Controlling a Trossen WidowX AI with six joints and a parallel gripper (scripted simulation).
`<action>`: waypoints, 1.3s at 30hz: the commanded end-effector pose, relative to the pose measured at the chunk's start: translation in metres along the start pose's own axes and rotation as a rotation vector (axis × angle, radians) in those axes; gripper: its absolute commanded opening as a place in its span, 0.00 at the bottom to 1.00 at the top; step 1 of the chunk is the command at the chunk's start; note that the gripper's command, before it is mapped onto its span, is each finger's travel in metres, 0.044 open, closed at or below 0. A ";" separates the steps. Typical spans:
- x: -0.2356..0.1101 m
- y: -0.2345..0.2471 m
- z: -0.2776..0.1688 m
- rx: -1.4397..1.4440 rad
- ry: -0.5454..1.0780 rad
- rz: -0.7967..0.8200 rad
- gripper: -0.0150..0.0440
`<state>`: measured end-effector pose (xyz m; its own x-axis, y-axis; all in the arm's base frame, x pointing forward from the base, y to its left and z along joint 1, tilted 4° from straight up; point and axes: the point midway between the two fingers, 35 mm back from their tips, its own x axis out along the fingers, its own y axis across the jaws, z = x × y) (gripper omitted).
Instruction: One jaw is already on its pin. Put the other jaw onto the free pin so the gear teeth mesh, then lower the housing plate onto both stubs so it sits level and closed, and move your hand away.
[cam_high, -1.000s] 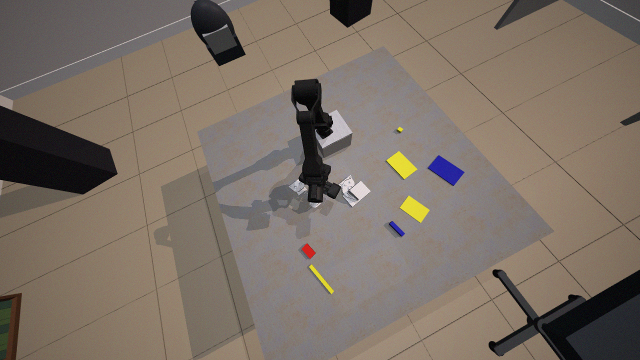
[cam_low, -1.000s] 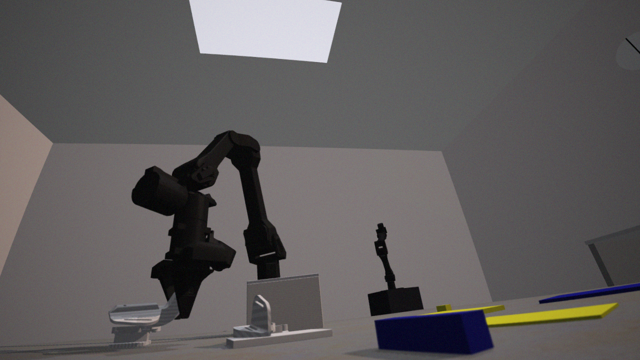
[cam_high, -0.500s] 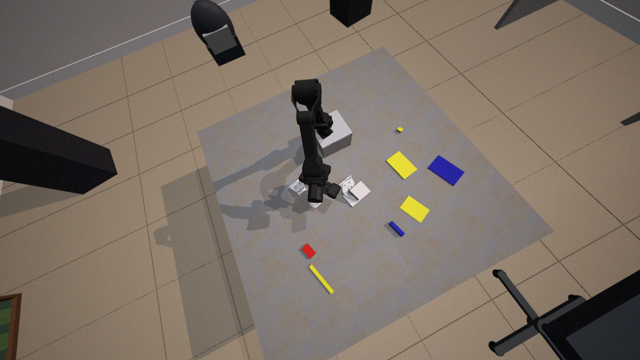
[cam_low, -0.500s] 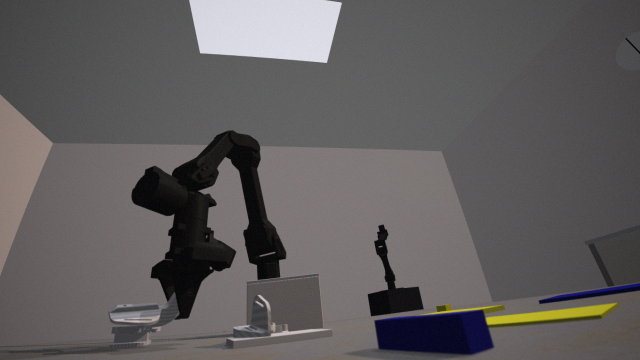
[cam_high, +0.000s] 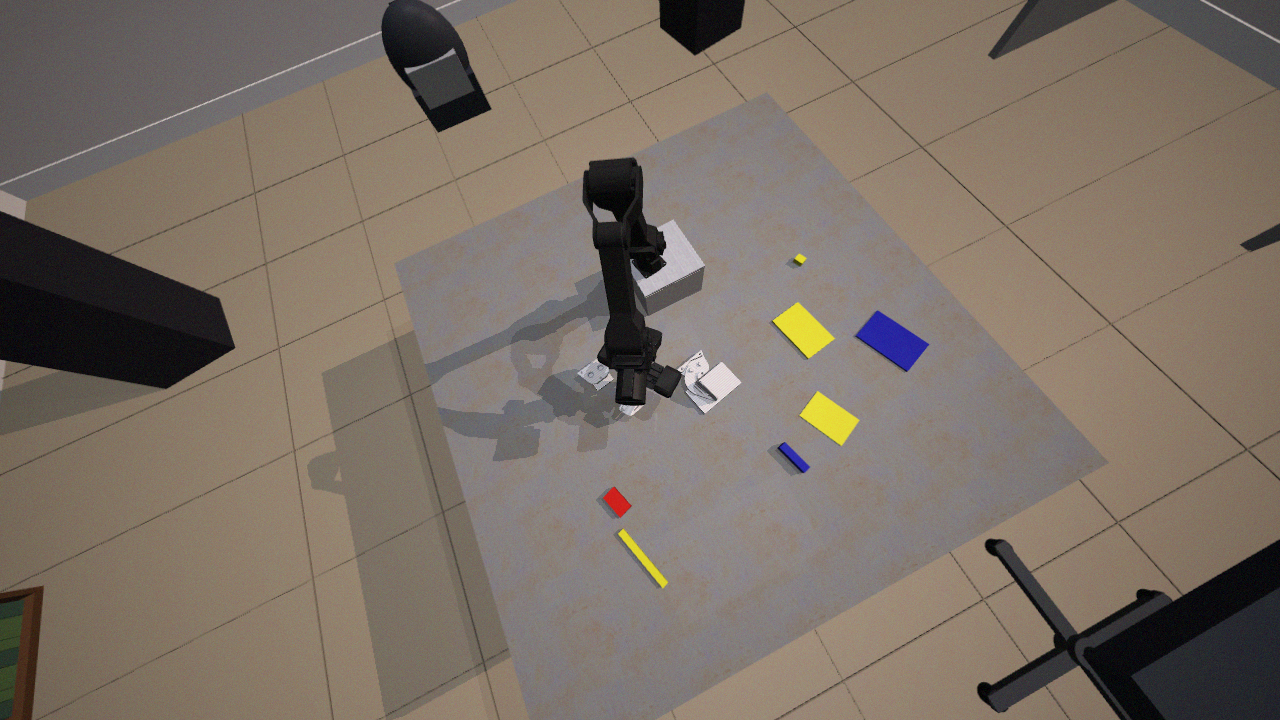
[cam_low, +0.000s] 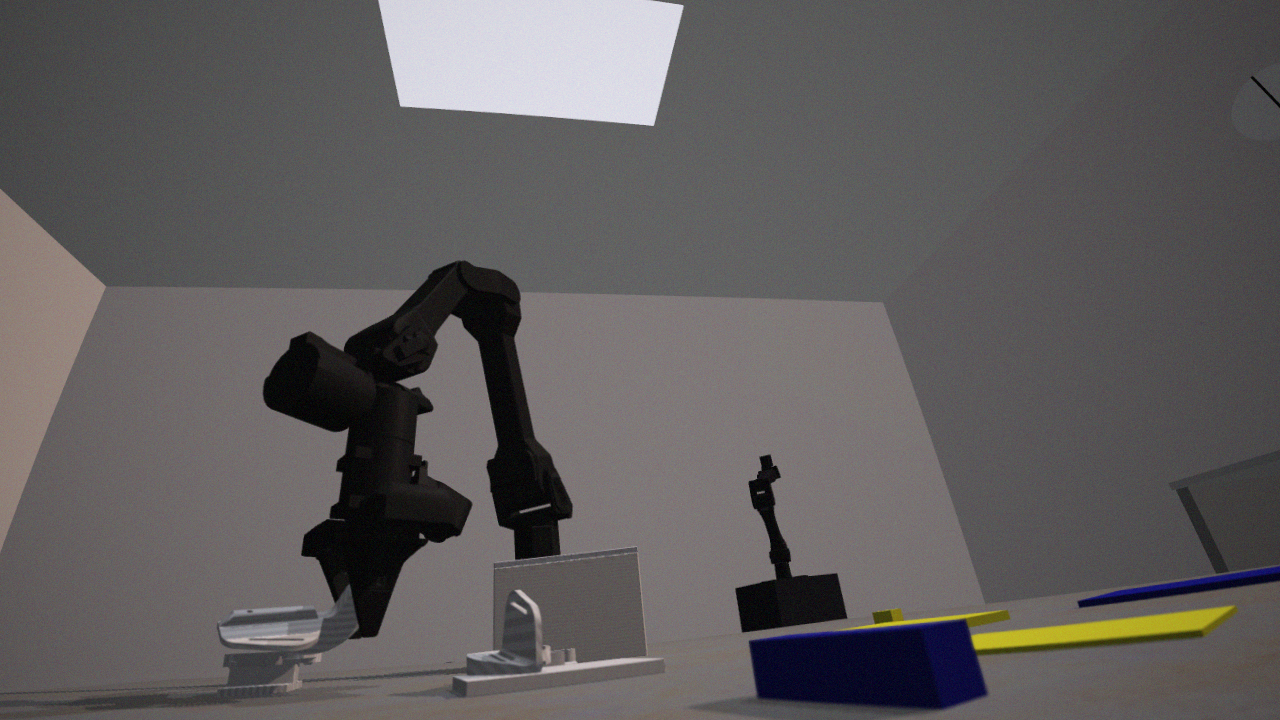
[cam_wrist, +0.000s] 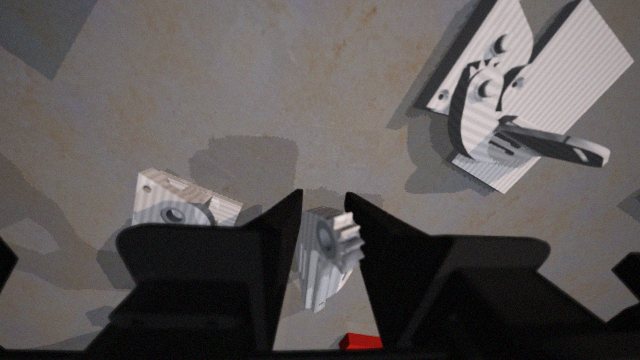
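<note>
My gripper (cam_wrist: 324, 196) (cam_low: 362, 630) points down and is shut on a white jaw (cam_wrist: 332, 245) (cam_low: 326, 631). Its gear teeth face right in the wrist view. The gripper stands left of the base. The white base (cam_wrist: 582, 70) (cam_low: 617, 669) (cam_high: 704, 403) lies at upper right in the wrist view. The mounted jaw (cam_wrist: 477, 122) (cam_low: 521, 631) sits on one pin, its finger pad upright. The free pin (cam_wrist: 500, 45) stands beside its teeth. The white housing plate (cam_wrist: 147, 207) (cam_high: 593, 373) lies left of my gripper, partly hidden by a finger in the wrist view.
A red block (cam_high: 616, 501) (cam_wrist: 362, 341) and a long yellow bar (cam_high: 642, 558) lie toward the front. A blue bar (cam_high: 793, 457) (cam_low: 859, 662), yellow plates (cam_high: 802, 329) (cam_high: 828, 418), a blue plate (cam_high: 892, 340) and a small yellow cube (cam_high: 799, 258) lie to the right.
</note>
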<state>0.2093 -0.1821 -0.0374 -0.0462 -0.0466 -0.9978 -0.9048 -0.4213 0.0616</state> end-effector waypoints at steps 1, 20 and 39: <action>-0.001 0.000 -0.001 0.000 0.003 0.000 0.32; -0.001 0.000 -0.001 0.000 0.003 0.000 0.32; -0.045 -0.001 -0.003 0.000 0.003 0.000 0.32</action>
<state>0.2104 -0.1803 -0.0041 -0.0540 -0.0405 -0.9977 -0.9028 -0.4250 0.0661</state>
